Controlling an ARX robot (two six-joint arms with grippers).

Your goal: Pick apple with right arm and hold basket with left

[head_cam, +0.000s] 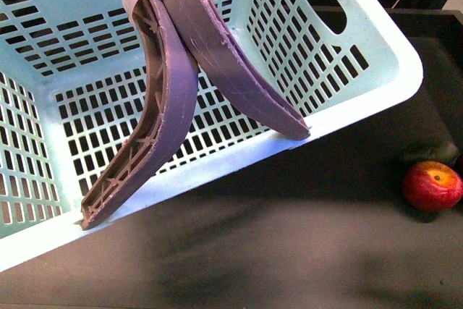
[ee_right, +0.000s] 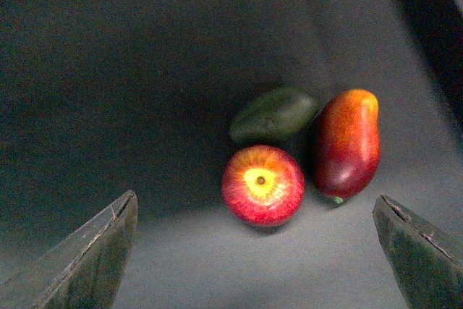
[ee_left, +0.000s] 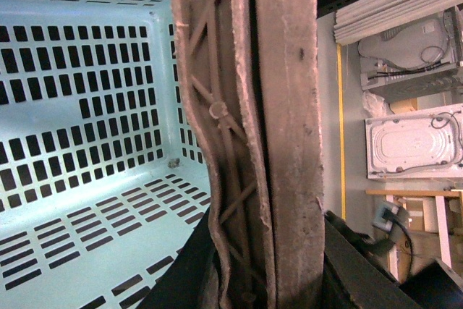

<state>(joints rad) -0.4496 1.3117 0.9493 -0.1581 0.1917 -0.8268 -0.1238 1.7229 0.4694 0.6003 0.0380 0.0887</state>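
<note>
The right gripper (ee_right: 255,200) hangs empty, its dark jaws wide apart, above the round red apple with a yellow blush at its stem dimple (ee_right: 262,184). The apple has no real long axis, and its dimple faces up toward the gripper. Just beside it on the black tabletop (ee_right: 145,70) lie a dull green oval fruit (ee_right: 275,115) and a long red-orange fruit (ee_right: 349,142). The left gripper (ee_left: 264,280) appears clamped on the brown-mauve curved handles (ee_left: 282,106) of the tilted pale turquoise slotted plastic basket (head_cam: 239,164). The apple lies well apart to the basket's right. The picking step is in hand: the next move calls for a straight descent, jaws straddling the apple clear of both neighbours
</note>
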